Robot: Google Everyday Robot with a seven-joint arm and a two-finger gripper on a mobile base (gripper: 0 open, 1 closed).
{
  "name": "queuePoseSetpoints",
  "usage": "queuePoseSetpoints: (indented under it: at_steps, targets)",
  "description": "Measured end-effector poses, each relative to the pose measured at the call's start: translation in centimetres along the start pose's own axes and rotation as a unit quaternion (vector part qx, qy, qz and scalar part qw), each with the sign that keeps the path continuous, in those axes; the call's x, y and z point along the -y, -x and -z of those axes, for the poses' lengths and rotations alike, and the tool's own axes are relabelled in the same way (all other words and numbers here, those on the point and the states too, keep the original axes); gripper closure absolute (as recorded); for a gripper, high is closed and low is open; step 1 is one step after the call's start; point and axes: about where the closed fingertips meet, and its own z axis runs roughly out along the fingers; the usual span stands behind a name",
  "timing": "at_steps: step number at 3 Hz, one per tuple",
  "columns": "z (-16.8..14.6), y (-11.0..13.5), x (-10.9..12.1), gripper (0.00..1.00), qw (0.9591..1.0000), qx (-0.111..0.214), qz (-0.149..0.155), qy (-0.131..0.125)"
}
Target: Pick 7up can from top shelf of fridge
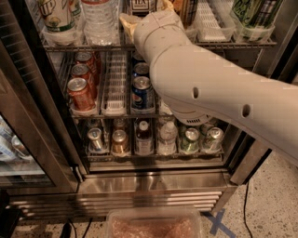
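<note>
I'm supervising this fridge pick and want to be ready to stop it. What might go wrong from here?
1. The claw sits at the top shelf near the black TEA can, while the 7up can stands far left, so it may take the wrong can.
2. Sweeping left, it might knock the water bottle that stands between them.

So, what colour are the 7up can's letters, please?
Green, on the 7up can, camera view; the gripper is at the top shelf.

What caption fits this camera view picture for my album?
Robot's gripper at the fridge's top shelf, right of the 7up can.
</note>
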Motion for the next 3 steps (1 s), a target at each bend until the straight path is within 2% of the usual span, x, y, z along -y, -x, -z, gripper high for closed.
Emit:
queuePoseSetpoints:
  at_steps: [1,2,3]
  targets:
    - [-0.8,0.12,-0.25,0.38,0.9998,0.002,-0.02,0.006]
    - [-1.31,0.18,-0.41,0.57,0.9993,0.003,-0.035,0.011]
    - [-1.31,0.18,-0.41,0.81,0.9993,0.003,-0.035,0.011]
